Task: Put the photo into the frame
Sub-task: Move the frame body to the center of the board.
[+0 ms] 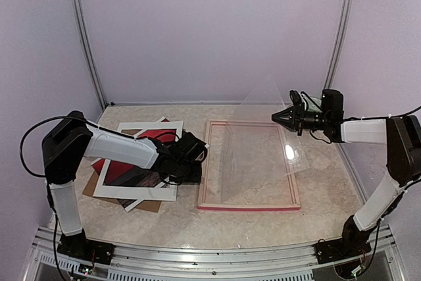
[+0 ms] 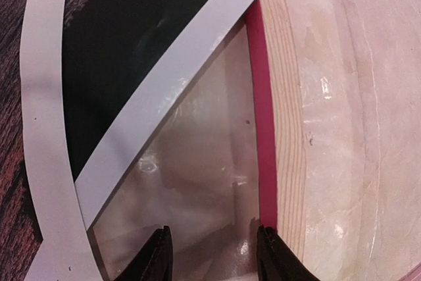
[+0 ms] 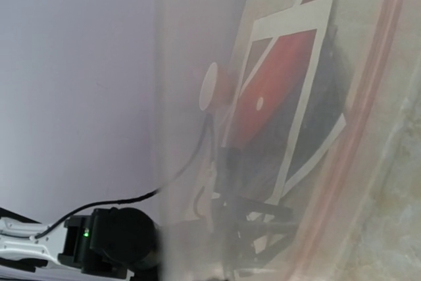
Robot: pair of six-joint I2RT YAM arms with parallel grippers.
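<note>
Nearest your view, the left gripper (image 2: 214, 255) has its 2 fingertips (image 2: 156, 261) spread apart, hovering low over the bare strip of desk (image 1: 329, 189) between a corner of the white mat (image 2: 171, 83) and the left rail of the frame (image 2: 283, 129). You can see that frame lying flat in the middle of the desk, back side up, with pale wood on top and bright pink along its outer edge and near rail. Your photo (image 1: 128, 176) lies outside it, toward the left edge of the desk. It sits under the white mat, its red sky and dark sea showing through the mat's window, and the left arm reaches across it. A brown board (image 1: 150, 204) sticks out from beneath that pile on the near side. Toward the right edge, the right gripper (image 1: 276, 118) is raised above the far right corner of the frame. Its fingers look pressed together on the edge of a clear sheet (image 1: 253, 149), which leans tilted with its lower part down over the frame's opening. From the right wrist camera you get only a hazy look through that sheet, and that gripper's own fingers do not show there.
</note>
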